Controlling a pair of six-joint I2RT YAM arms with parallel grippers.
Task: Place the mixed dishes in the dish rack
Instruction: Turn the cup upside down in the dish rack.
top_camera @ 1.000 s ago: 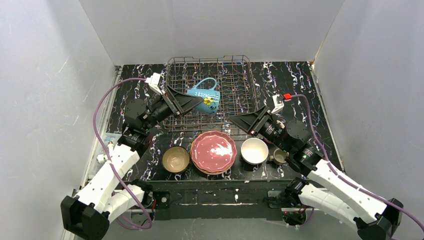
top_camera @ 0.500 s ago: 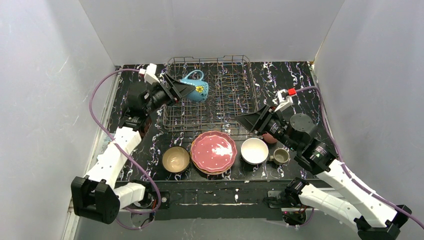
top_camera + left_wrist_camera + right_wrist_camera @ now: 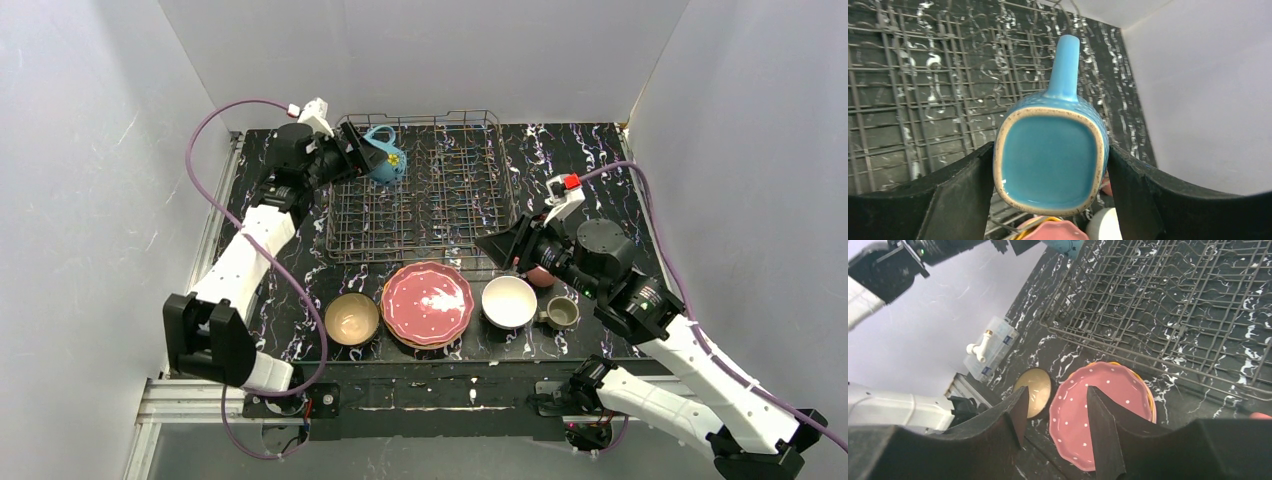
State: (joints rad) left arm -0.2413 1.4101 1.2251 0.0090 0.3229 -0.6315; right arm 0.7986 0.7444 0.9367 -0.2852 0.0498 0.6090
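a black tabletop (image 3: 585, 170) veined with white sat between pale, bare walls (image 3: 430, 50). nearest the arm bases ran a row of dishes: a tan bowl (image 3: 352, 318), a scalloped pink plate (image 3: 427, 302) stacked on an orange plate (image 3: 1146, 395), a white bowl (image 3: 508, 301) and a small olive mug (image 3: 560, 313). just behind the white bowl hung the right gripper (image 3: 1055, 400), jaws partly apart with nothing between them; a pink mug (image 3: 541, 276) lay half hidden beneath it. beyond stood the wire rack (image 3: 450, 190), with no dish set down in it. at its far left corner the left gripper (image 3: 368, 155) had its jaws clamped wide on the sides of a teal mug (image 3: 1050, 165), lifted over the wires, handle pointing toward the back wall.

the likeliest trouble was at that corner. so close to the rim, the mug might tip over the edge on release, or catch a tine and roll. the glaze looked slick, so it might also slip in the grip. the right arm, if it dropped, could knock the pink mug.

the dishes were glossy ceramic. the teal mug's base was squarish with rounded corners and a speckled, unglazed edge. the pink plate carried white dots. the rack was a thin grey wire grid.
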